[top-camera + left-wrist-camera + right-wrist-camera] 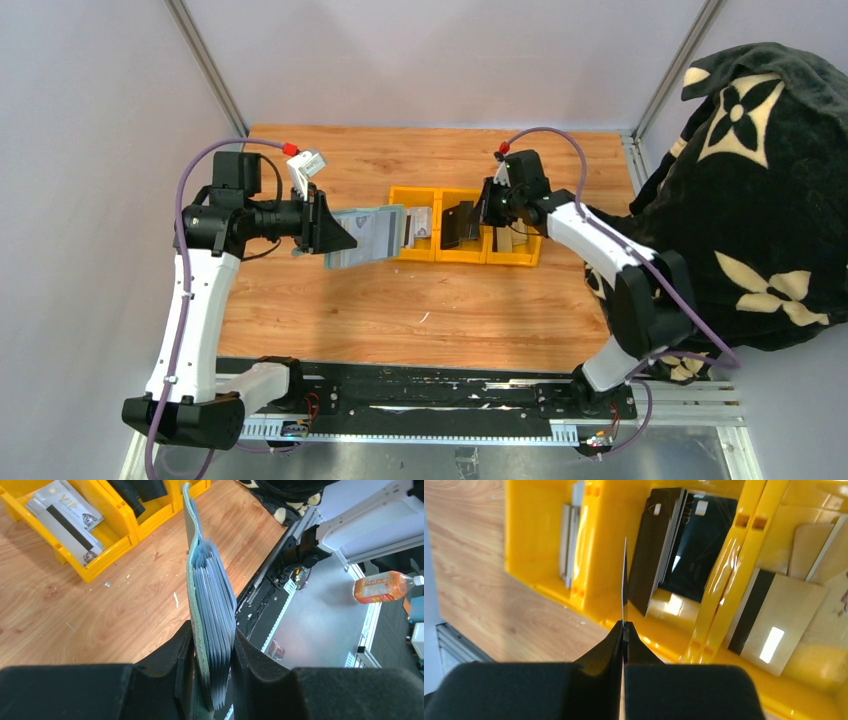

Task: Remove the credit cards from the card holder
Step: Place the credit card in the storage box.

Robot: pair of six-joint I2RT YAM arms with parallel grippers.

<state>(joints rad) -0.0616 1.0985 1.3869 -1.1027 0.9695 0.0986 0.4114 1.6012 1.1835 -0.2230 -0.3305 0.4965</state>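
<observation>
My left gripper [322, 226] [212, 642] is shut on one end of the sage-green card holder [366, 236] [210, 580] and holds it above the table, its pockets fanned out toward the yellow bin [465, 258]. My right gripper [487, 208] [624, 626] is shut on a thin dark credit card [624, 580], seen edge-on, over the bin's middle compartment. Silver-grey cards [65, 510] lie in the left compartment, black cards [689, 545] lean in the middle one, and tan cards [784, 610] lie in the right one.
A black blanket with cream flowers [760, 180] is heaped at the table's right edge, behind my right arm. The black base rail [400, 385] runs along the near edge. An orange bottle [382, 586] lies off the table, below the right arm.
</observation>
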